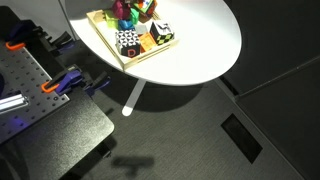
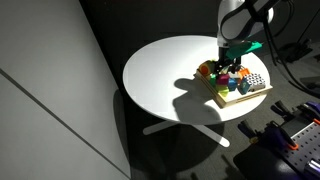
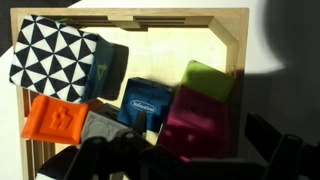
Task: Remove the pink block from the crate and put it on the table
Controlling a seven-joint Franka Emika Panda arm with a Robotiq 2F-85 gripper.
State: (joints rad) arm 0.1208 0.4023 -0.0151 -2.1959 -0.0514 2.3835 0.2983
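In the wrist view the pink block [image 3: 195, 125] lies inside the crate [image 3: 150, 16], in the lower right part of the picture, right in front of the gripper [image 3: 190, 163]. The gripper's two dark fingers show as blurred shapes at the bottom edge, one low on the left [image 3: 98, 160] and one low on the right [image 3: 285, 155]. They stand spread apart and hold nothing, and the pink block sits in the gap ahead of them. Whether either finger touches it cannot be told in the shadow. In an exterior view the gripper [image 2: 233, 62] hangs just over the blocks in the crate, which sits near the edge of the round white desk [image 2: 165, 80]. Counting what the wrist view shows in the crate:

- There is one pink block.
- One green block [image 3: 208, 80] lies just above it and touches it.
- One blue block [image 3: 145, 102] lies just to its left.
- One grey block [image 3: 100, 128] and one orange block [image 3: 58, 118] lie further left.
- One black-and-white triangle-patterned block [image 3: 52, 58] lies in the upper left corner.
- The patterned block has a dark teal side.

That makes six blocks, one crate and one desk. The upper middle of the crate floor is bare wood.
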